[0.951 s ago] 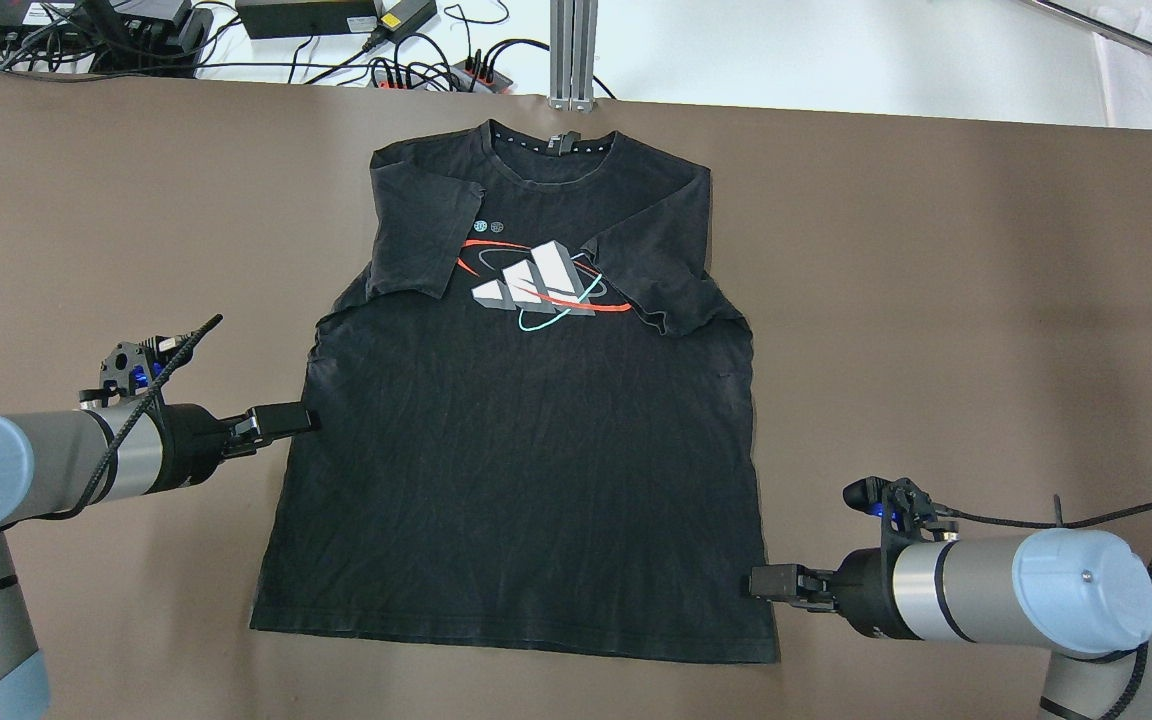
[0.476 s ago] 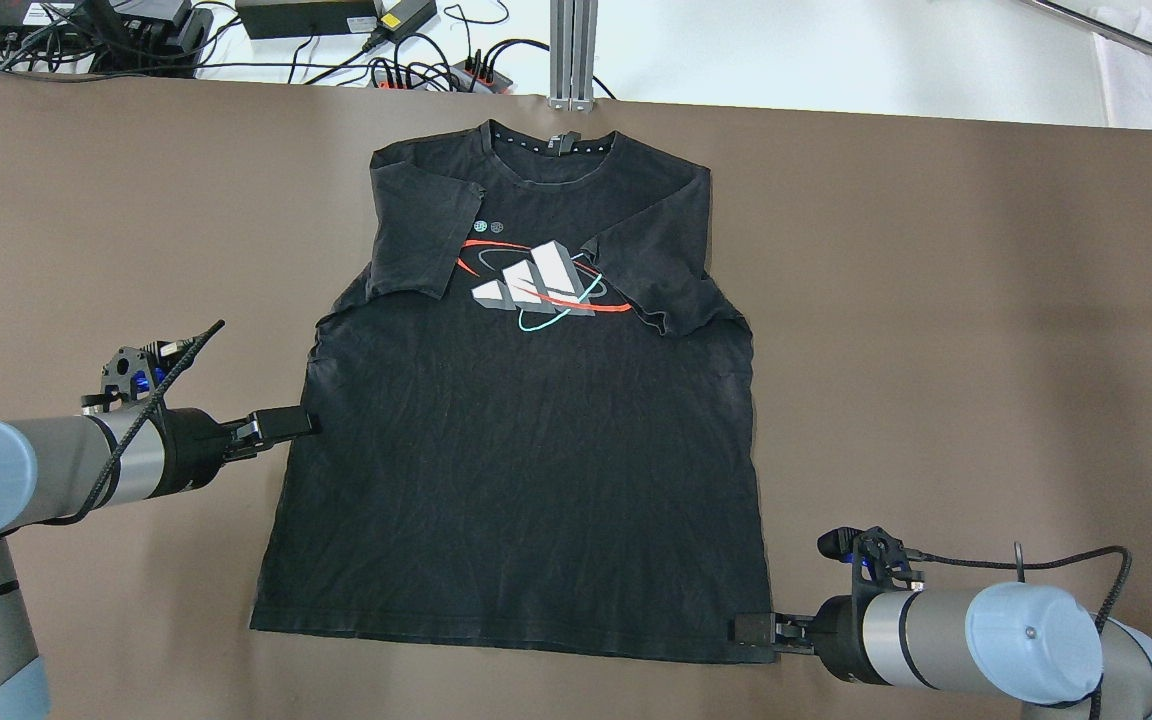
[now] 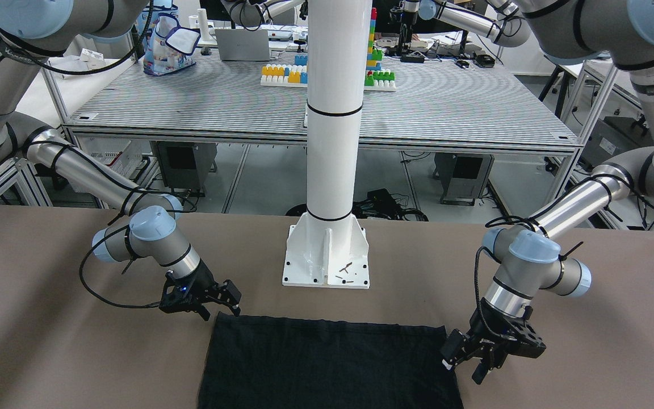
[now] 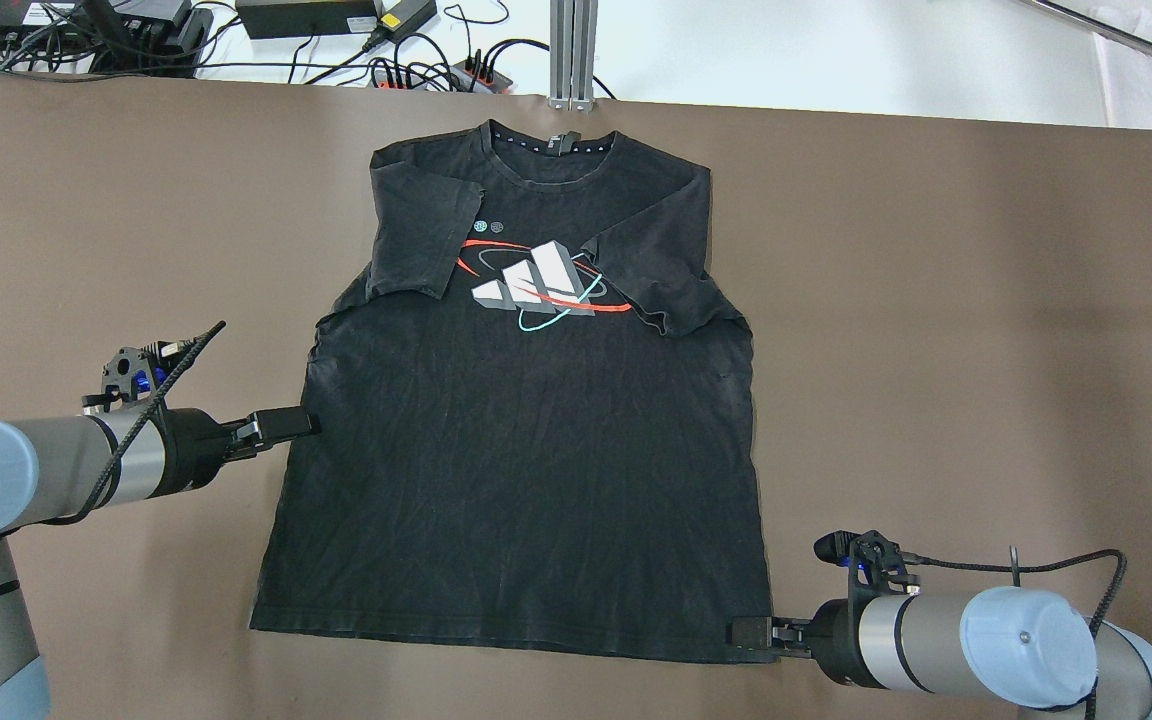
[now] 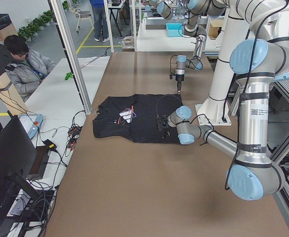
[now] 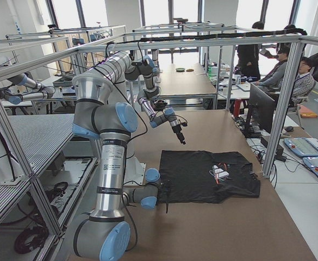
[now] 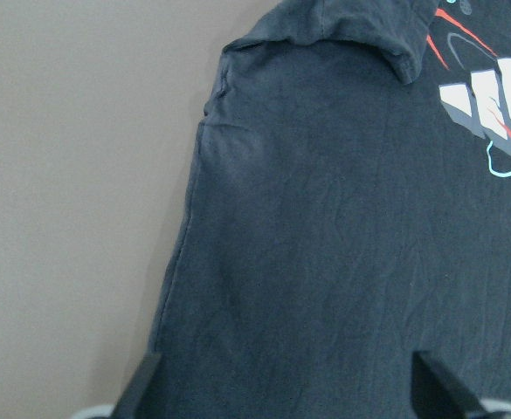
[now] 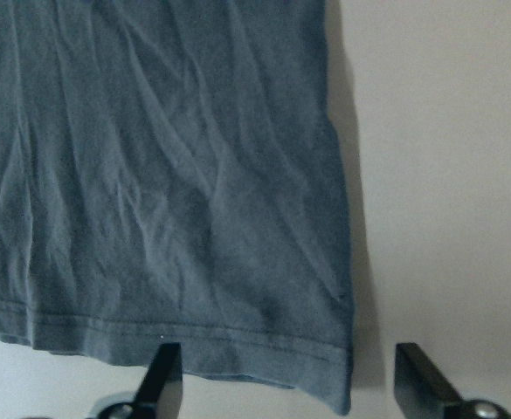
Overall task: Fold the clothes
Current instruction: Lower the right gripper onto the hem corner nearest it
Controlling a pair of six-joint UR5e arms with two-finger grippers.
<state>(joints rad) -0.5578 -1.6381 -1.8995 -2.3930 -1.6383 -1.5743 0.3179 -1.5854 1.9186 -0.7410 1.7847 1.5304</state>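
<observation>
On the brown table [image 4: 936, 300], the black shirt [image 4: 526, 450] is lying flat. The right gripper [image 4: 751, 632], jaws spread, is straddling a hem corner; the left gripper [image 4: 288, 422], likewise spread, is hovering well above the side edge. A clean fold is calling for low, simultaneous pinches.

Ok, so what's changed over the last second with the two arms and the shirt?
The right gripper moved back toward the robot along the right edge of the black T-shirt, ending at its bottom hem corner. Its jaws are open on either side of that corner, and nothing has been taken hold of. The left gripper stayed at the shirt's left edge, open. The shirt lies flat as before.
</observation>
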